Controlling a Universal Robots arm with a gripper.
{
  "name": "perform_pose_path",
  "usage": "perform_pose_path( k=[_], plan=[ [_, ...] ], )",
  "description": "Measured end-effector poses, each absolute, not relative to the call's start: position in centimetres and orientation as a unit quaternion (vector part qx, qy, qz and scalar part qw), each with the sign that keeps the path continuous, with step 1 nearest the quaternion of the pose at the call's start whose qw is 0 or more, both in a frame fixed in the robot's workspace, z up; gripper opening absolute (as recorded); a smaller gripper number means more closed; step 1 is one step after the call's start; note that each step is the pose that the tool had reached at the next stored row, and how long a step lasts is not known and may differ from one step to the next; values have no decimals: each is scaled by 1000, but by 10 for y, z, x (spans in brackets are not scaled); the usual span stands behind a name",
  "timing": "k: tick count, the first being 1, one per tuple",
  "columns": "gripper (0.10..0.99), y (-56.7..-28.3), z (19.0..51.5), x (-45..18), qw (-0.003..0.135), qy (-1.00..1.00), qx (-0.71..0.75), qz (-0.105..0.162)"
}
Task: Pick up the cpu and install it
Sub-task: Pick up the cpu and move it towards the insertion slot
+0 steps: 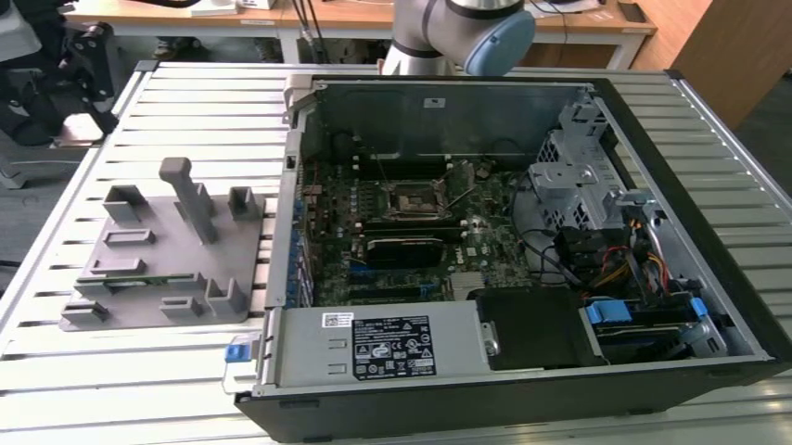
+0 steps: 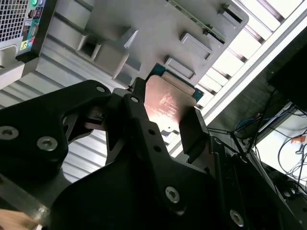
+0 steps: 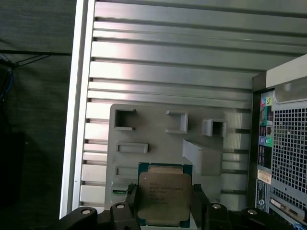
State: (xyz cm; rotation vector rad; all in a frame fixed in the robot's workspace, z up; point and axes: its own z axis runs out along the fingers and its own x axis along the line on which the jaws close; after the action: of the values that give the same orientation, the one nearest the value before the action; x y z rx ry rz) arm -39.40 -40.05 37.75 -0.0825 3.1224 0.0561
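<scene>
So in the exterior view, an open computer case [image 1: 520,241] lies on the slatted table [image 1: 198,102], over toward the exterior view's right edge. A grey holder [image 1: 167,250] sits just beside it, nearer the table's edge on the exterior view's left. The black socket [image 1: 409,197] is about mid-motherboard [image 1: 371,176], and the arm [image 1: 465,32] rises at the table's far edge.

In the second wrist view, the gripper [image 2: 165,120] is pinching the cpu [image 2: 165,98] with its coppery top facing the camera and the holder [image 2: 144,33] behind it.

In the first wrist view, the cpu [image 3: 163,191] sits in the gripper [image 3: 164,203] with a black finger against each side. It's over the holder [image 3: 158,139], and the case's back panel [image 3: 283,143] is off to one side.
</scene>
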Motion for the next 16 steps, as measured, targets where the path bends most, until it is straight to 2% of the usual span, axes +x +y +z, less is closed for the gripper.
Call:
perform_pose_path(
  k=[16],
  plan=[
    [529, -397, 377, -353, 9, 999, -26, 18]
  ],
)
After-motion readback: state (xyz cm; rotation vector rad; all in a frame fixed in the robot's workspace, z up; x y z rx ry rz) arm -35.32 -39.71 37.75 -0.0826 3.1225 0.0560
